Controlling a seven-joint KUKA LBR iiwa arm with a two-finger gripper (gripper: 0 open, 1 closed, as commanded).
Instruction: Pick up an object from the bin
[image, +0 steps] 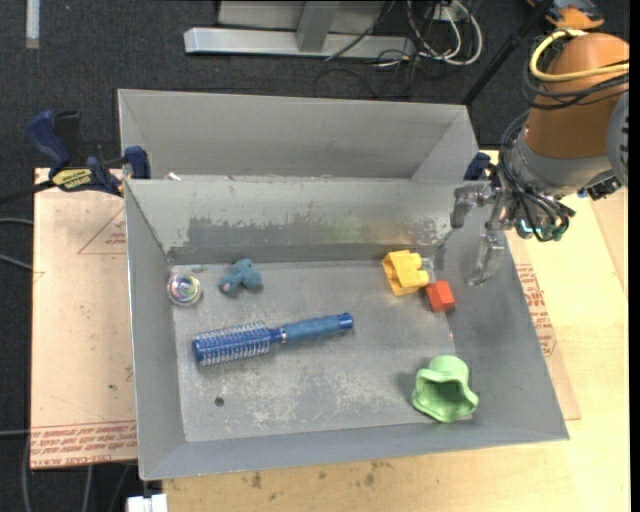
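Observation:
My gripper (471, 250) hangs over the bin's right back corner, close to the right wall. Its two fingers stand apart, open, with nothing between them. Just left of it a yellow plastic piece (404, 271) lies on the floor by the back wall. A small orange-red block (440, 296) sits beside the yellow piece, a little below and left of the fingertips. Neither thing touches the fingers.
A crumpled green thing (445, 390) lies at the front right. A blue hairbrush (270, 338) lies across the middle. A small teal figure (241, 277) and a shiny round thing (184, 288) sit at the back left. The arm reaches in from the upper right.

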